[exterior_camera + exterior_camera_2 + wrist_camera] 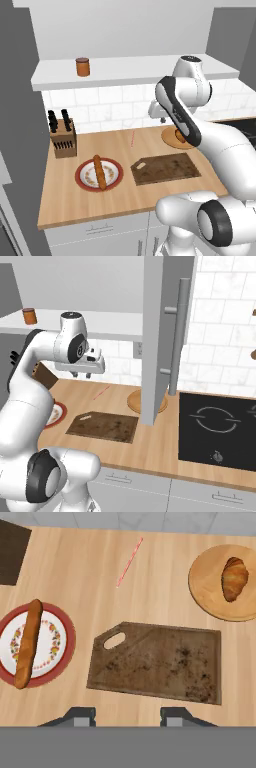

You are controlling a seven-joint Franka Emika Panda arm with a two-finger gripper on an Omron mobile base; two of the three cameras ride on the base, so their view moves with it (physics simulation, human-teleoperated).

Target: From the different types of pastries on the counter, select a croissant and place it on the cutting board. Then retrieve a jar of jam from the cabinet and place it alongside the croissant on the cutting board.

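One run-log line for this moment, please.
gripper: open, empty, above cutting board | croissant: on round wooden plate | jar of jam: on shelf

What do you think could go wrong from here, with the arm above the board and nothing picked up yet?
The gripper hangs high over the cutting board, open and empty. It must take care when descending, or it may knock the croissant off the round plate. The baguette on the red-rimmed plate is also a pastry and might be picked by mistake. Later, the jar stands near the shelf edge, so a careless reach may push it off.
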